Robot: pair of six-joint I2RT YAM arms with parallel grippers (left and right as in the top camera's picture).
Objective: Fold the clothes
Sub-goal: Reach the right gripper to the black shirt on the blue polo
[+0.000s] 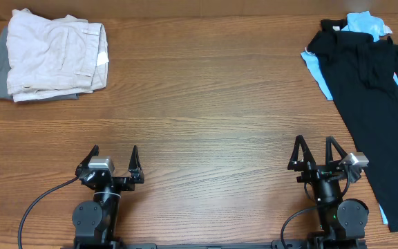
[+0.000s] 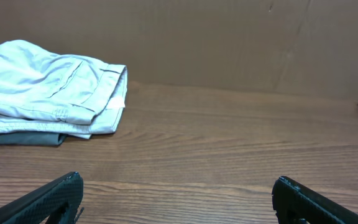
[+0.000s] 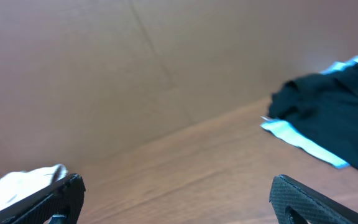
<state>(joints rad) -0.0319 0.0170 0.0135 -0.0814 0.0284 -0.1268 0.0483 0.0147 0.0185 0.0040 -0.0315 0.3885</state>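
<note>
Both arms are matte black. The left claw (image 1: 114, 152) and right claw (image 1: 314, 144) each have two tapering fingers and a small grey camera block (image 1: 100, 164) behind them, with a thin black cable (image 1: 48, 191) trailing from the round base (image 1: 92, 218).

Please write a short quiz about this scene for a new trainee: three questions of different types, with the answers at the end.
1. True or false: the right gripper has its fingers shut on the black shirt.
2. What lies partly under the black shirt? A) a towel B) a light blue polo C) a cardboard box
3. Fill in: seen from the robot, the folded white garment lies on the far ____ side of the table.

Key: 1 false, the fingers stand open and apart from the shirt; 2 B; 3 left.
</note>
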